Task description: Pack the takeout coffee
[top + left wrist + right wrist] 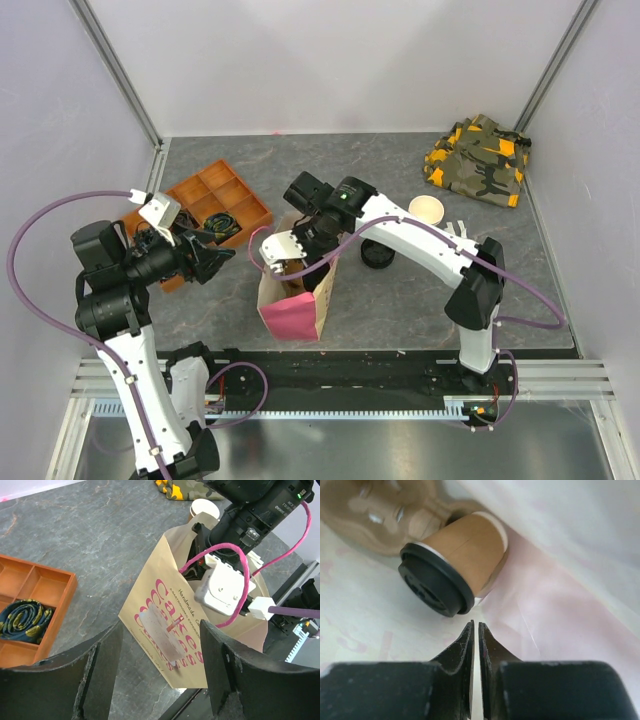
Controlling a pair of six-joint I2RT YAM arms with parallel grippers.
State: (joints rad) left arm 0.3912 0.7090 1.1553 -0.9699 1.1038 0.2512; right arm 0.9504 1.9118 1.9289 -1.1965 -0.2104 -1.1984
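The takeout coffee lies on its side inside the paper bag. Its black lid faces the right end effector, just ahead and slightly left of the tips. That end effector's jaws are all but closed, gripping nothing. The left end effector hangs open and empty, with the bag just ahead on the counter.
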